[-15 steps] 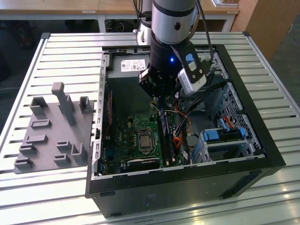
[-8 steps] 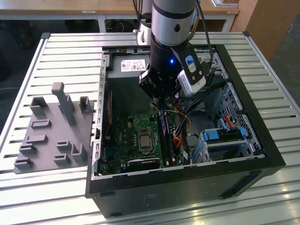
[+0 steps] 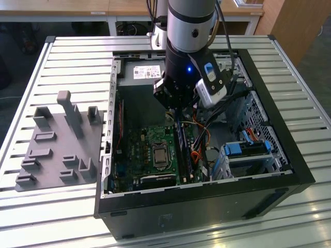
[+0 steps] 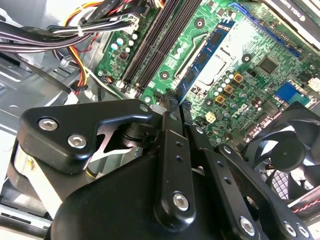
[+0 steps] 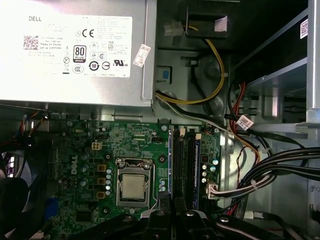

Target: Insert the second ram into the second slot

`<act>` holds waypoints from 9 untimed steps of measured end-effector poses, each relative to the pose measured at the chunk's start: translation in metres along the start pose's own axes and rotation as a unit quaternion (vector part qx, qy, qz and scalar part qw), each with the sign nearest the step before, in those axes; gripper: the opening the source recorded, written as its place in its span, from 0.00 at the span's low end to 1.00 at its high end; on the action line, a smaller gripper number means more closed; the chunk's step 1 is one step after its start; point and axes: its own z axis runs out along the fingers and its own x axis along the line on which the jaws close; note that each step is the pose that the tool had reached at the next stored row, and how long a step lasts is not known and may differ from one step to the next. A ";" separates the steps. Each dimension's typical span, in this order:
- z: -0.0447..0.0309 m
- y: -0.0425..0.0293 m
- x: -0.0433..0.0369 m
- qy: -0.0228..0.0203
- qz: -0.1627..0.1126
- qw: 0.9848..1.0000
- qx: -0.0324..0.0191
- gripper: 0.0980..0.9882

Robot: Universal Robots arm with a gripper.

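Observation:
My gripper (image 4: pixel 172 101) is shut on the second ram (image 4: pixel 202 57), a thin blue stick with black chips that I see edge-on, reaching out from between the black fingers above the green motherboard. In the first wrist view the same stick (image 5: pixel 170 162) is a narrow blue line right beside the bank of black memory slots (image 5: pixel 185 165), and it runs parallel to them. I cannot tell whether it touches the board. In the exterior view the gripper (image 3: pixel 176 111) hangs inside the open computer case, just above the slots (image 3: pixel 182 150).
The case walls (image 3: pixel 258 82) ring the work area. A silver power supply (image 5: pixel 75 50) sits beyond the board, and the processor socket (image 5: pixel 134 186) lies beside the slots. Cable bundles (image 5: pixel 270 170) and a black fan (image 4: pixel 292 150) crowd the sides. A grey fixture plate (image 3: pixel 57 144) lies outside the case.

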 end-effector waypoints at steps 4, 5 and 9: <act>0.0012 -0.0001 0.0000 0.000 0.000 1.000 0.000 0.05; 0.0015 -0.0002 0.0000 0.000 0.000 1.000 0.000 0.05; 0.0028 -0.0003 0.0000 0.000 0.000 1.000 0.000 0.05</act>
